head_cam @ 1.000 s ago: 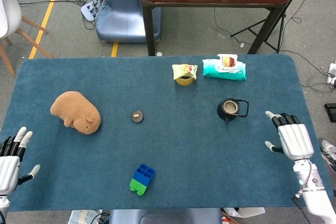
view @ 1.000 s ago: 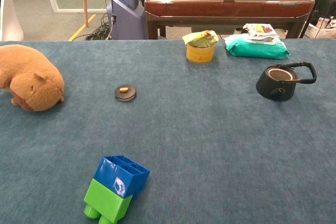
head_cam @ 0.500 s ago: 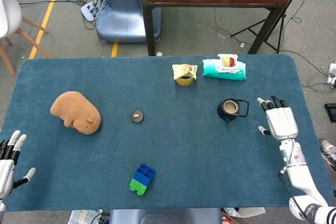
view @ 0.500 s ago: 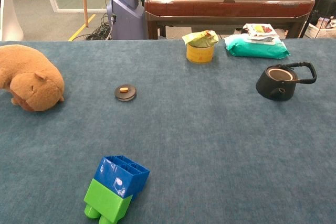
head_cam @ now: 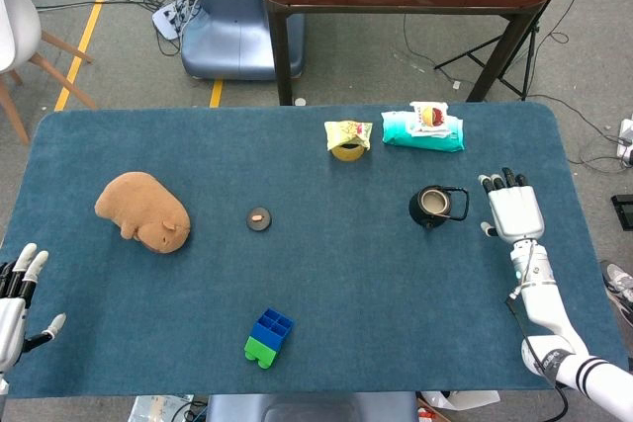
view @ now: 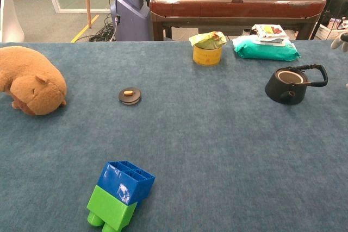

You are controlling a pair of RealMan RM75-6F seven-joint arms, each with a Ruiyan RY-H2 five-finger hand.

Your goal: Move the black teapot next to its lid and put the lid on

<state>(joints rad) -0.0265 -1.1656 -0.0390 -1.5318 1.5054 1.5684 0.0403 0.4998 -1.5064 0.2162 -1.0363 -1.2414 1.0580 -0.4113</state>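
Note:
The black teapot point(head_cam: 433, 206) point(view: 289, 84) stands uncovered on the right part of the blue table, its loop handle pointing right. Its flat round lid point(head_cam: 258, 218) point(view: 130, 95), with a small tan knob, lies alone near the table's middle, well to the left of the pot. My right hand point(head_cam: 514, 211) is open, fingers spread, just right of the teapot handle and apart from it; only a fingertip point(view: 342, 41) shows at the chest view's right edge. My left hand point(head_cam: 18, 292) is open at the table's near left corner, far from both.
A brown plush animal point(head_cam: 142, 211) lies at the left. A blue-and-green block point(head_cam: 268, 337) sits near the front edge. A yellow cup point(head_cam: 347, 139) and a green wipes pack point(head_cam: 423, 129) stand at the back, behind the teapot. The blue table point(head_cam: 346, 274) ends just right of my right hand.
My right hand has moved forward and left, from the near right edge up beside the teapot handle. My left hand has barely moved, staying at the near left corner. Teapot and lid have not moved.

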